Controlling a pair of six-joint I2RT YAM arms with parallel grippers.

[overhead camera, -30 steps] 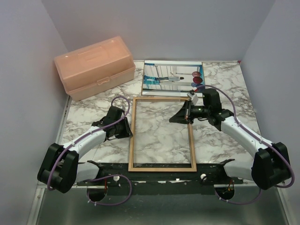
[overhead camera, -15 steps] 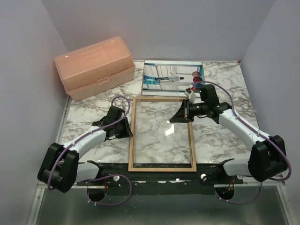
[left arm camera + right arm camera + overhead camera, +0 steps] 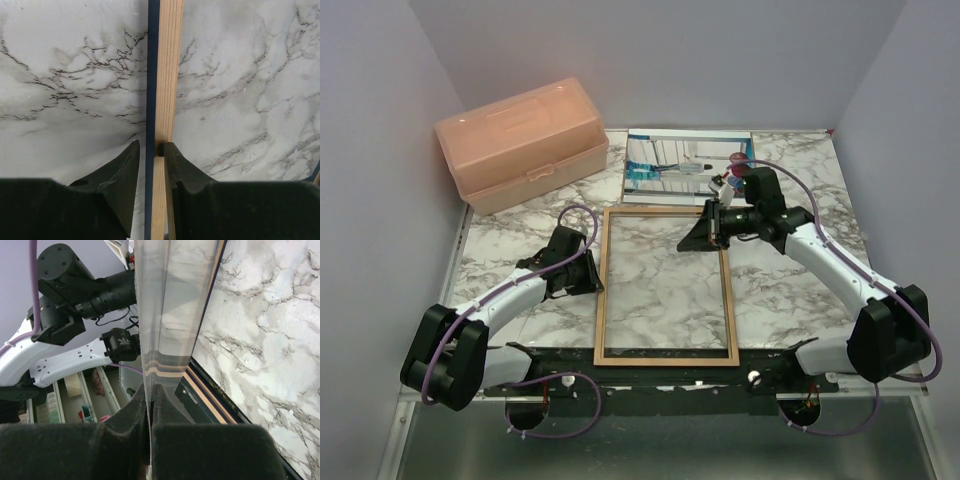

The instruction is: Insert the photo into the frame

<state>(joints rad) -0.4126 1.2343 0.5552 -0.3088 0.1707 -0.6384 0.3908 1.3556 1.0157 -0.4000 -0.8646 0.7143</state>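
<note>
Wood/navy frame [image 3: 666, 355], peach box [image 3: 520, 142], marble table [image 3: 790, 290]

The middle of the white marble counter [image 3: 790, 300] is taken up by the thin light-wood rectangular frame [image 3: 665, 283]. The far left corner is blocked by the peach plastic lidded box [image 3: 520, 143]; the far edge is covered by the glossy rectangular photo [image 3: 675, 165]. Bare marble is left along the right edge and near the left edge.

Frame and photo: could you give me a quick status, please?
Left gripper shut on frame rail. Right gripper shut on clear pane. Photo flat behind frame, unloaded.
</note>
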